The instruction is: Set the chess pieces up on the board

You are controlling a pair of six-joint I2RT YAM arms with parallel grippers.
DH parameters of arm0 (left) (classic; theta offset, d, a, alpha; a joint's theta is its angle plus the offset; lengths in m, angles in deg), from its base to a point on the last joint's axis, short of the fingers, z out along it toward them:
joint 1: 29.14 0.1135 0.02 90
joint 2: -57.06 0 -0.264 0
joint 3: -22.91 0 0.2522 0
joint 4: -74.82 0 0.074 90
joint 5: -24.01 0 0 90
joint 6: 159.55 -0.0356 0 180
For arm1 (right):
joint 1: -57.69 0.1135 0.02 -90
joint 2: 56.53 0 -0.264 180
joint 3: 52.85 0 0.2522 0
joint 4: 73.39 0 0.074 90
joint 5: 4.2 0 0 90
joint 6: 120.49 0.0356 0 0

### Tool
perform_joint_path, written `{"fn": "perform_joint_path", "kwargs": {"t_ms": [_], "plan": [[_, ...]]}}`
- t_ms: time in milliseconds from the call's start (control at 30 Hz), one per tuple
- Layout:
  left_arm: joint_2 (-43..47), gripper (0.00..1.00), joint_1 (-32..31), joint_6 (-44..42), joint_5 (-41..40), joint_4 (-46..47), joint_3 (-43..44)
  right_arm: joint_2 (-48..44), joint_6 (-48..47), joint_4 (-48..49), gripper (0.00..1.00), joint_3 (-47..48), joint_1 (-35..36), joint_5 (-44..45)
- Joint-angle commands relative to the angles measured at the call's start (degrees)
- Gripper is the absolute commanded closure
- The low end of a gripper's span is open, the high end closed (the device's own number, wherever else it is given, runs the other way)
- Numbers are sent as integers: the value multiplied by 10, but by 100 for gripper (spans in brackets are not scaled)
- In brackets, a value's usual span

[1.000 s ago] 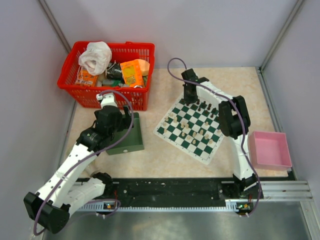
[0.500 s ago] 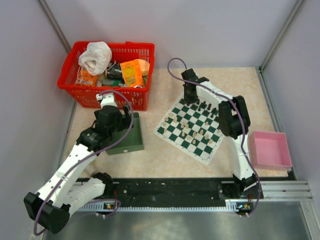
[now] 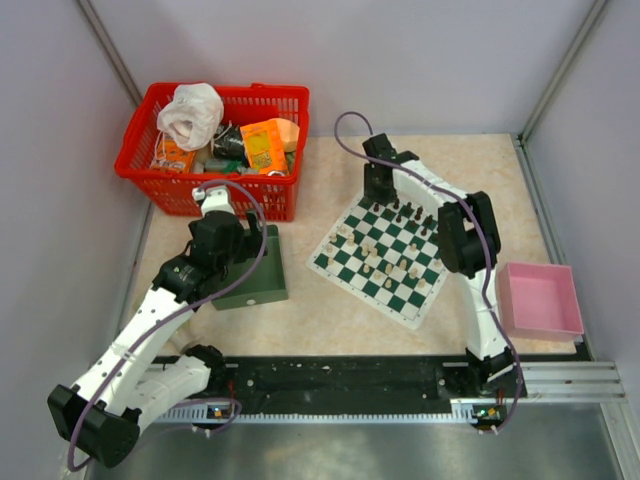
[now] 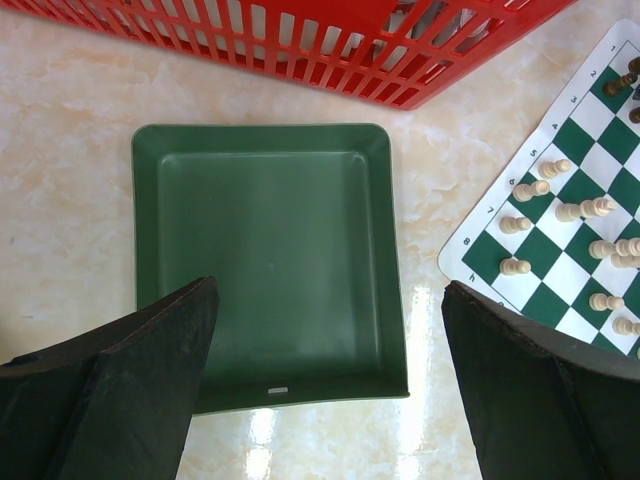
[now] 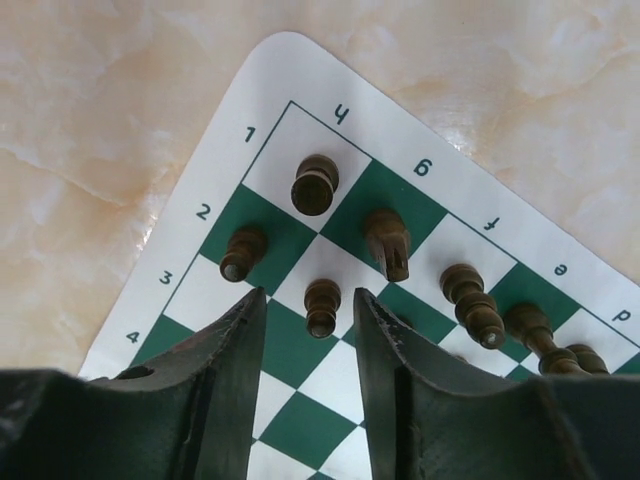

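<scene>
The green-and-white board lies mid-table, turned like a diamond, with black and cream chess pieces standing on it. My right gripper hovers over the far corner of the board. In the right wrist view my right gripper is open, its fingers either side of an upright black pawn with a gap on each side. A black rook, knight and another pawn stand just beyond. My left gripper is wide open and empty above the green tray. Cream pieces show at the right.
A red basket full of clutter stands at the back left, right behind the green tray. A pink bin sits at the right edge. Grey walls close in the table on three sides.
My right gripper's jaws have spread apart, and the black pawn now stands free between them. The left arm has not moved.
</scene>
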Motion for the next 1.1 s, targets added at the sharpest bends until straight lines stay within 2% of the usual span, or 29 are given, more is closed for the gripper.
{"fn": "perform_joint_path", "kwargs": {"t_ms": [0,133,300,767,1067], "plan": [[9,1,3,-2,10,19,19,-55,-6,-12,56,22,-3,1],[11,1,2,8,12,15,23,-101,-12,-10,49,-6,1,-2],[18,1,2,22,14,4,34,-182,-13,12,42,-87,14,-11],[52,1,2,23,-15,-78,37,-436,41,97,41,-402,59,-60],[52,1,3,7,-46,-81,21,-511,45,71,42,-480,60,-32]]}}
